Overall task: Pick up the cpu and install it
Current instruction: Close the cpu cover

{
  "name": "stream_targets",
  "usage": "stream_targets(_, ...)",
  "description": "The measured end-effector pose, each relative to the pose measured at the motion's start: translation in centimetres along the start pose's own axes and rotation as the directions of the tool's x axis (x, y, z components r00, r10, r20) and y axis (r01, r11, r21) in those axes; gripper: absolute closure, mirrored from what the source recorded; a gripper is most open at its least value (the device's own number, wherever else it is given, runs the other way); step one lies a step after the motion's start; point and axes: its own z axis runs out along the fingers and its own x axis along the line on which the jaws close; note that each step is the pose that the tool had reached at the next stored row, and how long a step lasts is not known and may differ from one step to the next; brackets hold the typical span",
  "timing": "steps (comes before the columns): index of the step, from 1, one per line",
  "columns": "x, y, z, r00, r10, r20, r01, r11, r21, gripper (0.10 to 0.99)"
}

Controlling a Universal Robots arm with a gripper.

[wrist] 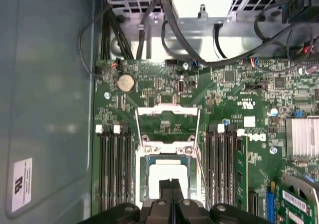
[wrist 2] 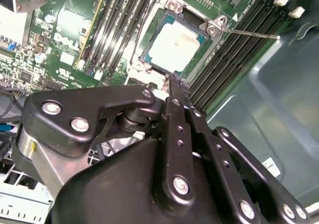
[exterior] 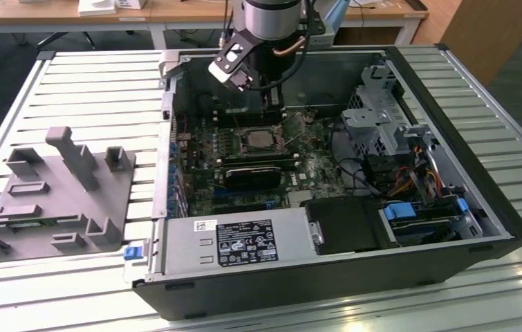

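- The cpu [wrist: 168,170] lies flat in its socket on the motherboard [wrist: 149,84], silver top up and a thin green edge showing around it.
- The socket's metal load plate [wrist: 167,110] is swung open and stands clear of the chip; in the second wrist view a thin lever [wrist 2: 251,33] reaches out sideways from the socket corner.
- The gripper [wrist: 171,184] hangs over the socket. Its two black fingers [wrist: 165,194] are pressed together with only a hairline seam between them, and they grip nothing.
- In both wrist views the fingertips overlap the chip's edge; whether they touch it cannot be told.
- Rows of dark memory slots [wrist: 113,169] flank the socket on both sides.
- In the exterior view the arm [exterior: 270,21] comes down into the open computer case [exterior: 482,173], which lies on the slatted worktop [exterior: 86,90]; the socket sits in the case's half nearer the worktop's far edge.
- A grey fixture [exterior: 58,194] with upright posts stands beside the case, by the worktop edge on the exterior view's left.
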Motion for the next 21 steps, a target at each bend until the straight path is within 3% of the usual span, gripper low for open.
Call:
stream_targets(10, 0.01, 1.09, 0.06, 1.0000, 0.000, 0.0003, 0.000, 1.0000, 0.004, 0.980)
stream_targets(21, -0.39, 1.42, 0.07, 1.0000, 0.000, 0.0003, 0.000, 1.0000, 0.004, 0.980)
